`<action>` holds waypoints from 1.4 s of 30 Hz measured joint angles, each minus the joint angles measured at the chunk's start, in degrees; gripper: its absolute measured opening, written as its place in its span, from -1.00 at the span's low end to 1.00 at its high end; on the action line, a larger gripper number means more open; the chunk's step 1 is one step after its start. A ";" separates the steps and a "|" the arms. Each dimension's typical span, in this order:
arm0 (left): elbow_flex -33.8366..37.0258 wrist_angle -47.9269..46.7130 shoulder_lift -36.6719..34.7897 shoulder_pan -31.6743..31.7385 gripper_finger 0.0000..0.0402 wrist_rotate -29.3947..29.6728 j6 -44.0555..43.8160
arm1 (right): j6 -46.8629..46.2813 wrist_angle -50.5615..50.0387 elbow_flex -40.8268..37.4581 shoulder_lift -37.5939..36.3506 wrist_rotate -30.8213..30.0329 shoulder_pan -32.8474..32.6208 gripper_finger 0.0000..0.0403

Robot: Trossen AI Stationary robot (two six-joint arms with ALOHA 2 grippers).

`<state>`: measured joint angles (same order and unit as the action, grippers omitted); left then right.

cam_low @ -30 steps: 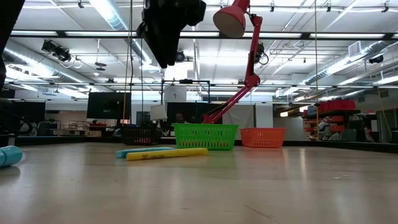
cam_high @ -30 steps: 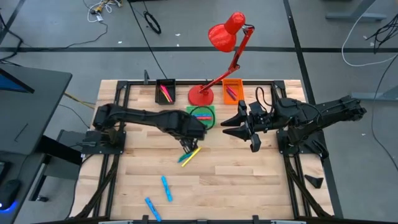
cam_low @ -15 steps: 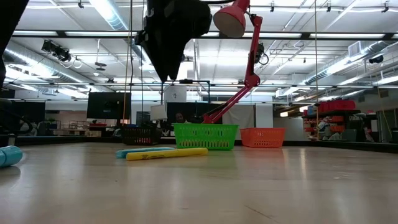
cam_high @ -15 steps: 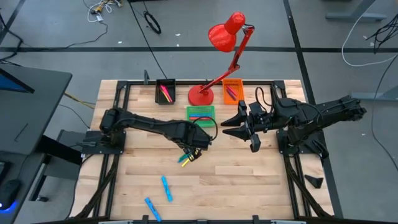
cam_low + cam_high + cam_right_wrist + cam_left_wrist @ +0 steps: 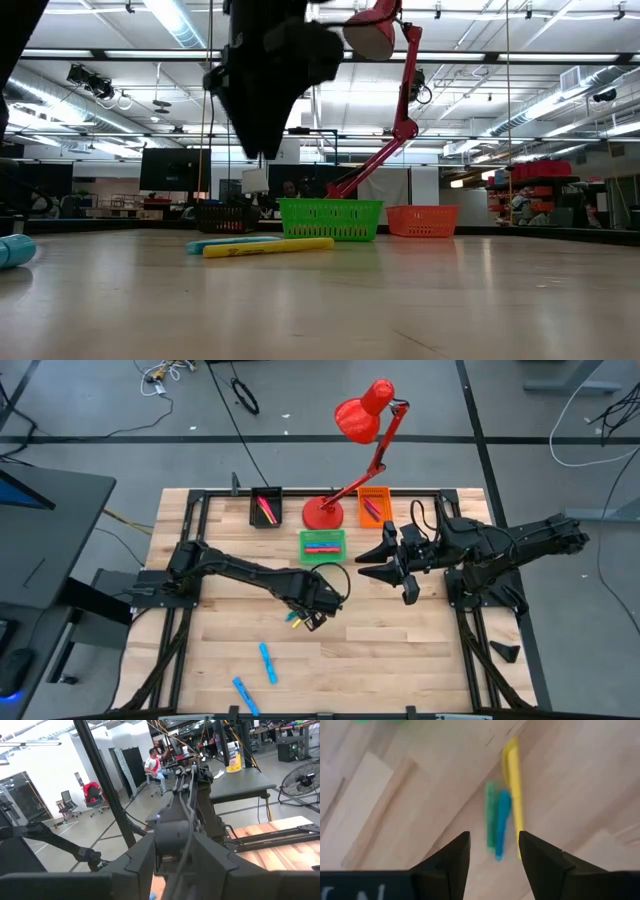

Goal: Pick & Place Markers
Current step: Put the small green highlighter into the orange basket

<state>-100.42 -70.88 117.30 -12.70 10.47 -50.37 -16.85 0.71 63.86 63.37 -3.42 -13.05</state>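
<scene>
While two light-blue markers [image 5: 267,662] lie loose on the pale, grained wooden table [image 5: 400,660] at its near edge, one short stick close to the rim and one farther in, the left gripper [image 5: 312,612] hangs just above a small cluster of markers at mid-table. Its two dark, wedge-shaped fingers [image 5: 447,861] stand parted with nothing between them. Seen from the left wrist, the cluster comprises a yellow marker [image 5: 512,790], a blue marker [image 5: 502,822] and a green marker [image 5: 490,817], smooth thin cylinders lying side by side and touching, directly below the gap between the fingers. At table height the yellow marker [image 5: 268,246] rests flat in front of the blue one.

Compared with one second ago, the left arm has swung away from the green bin [image 5: 322,545] toward the near side and lowered over the cluster; the markers on the table have not shifted. The right gripper [image 5: 372,563] waits unchanged, well apart to the right; its fingers are parted.

Farther back stand the mesh-walled green bin, the black bin [image 5: 265,508] and the orange bin [image 5: 373,506], each holding markers, and the glossy red lamp [image 5: 363,415].
</scene>
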 joint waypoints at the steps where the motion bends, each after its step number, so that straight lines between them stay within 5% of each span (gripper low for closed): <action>1: 1.07 0.50 0.01 -0.25 -0.12 -0.45 -0.32 | -0.02 0.04 0.00 -0.05 0.00 -0.09 -0.36; 17: 14.77 11.08 -0.05 -1.02 -0.12 -2.84 -0.82 | -0.64 0.22 0.00 -0.32 0.00 -0.16 -0.36; 42: 14.82 14.02 1.20 0.75 -0.12 -1.30 3.71 | -0.63 0.64 0.00 -0.30 -0.02 -0.16 -0.36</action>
<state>-85.60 -56.86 118.50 -11.94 9.18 -46.67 -17.47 1.34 63.86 63.07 -3.44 -13.21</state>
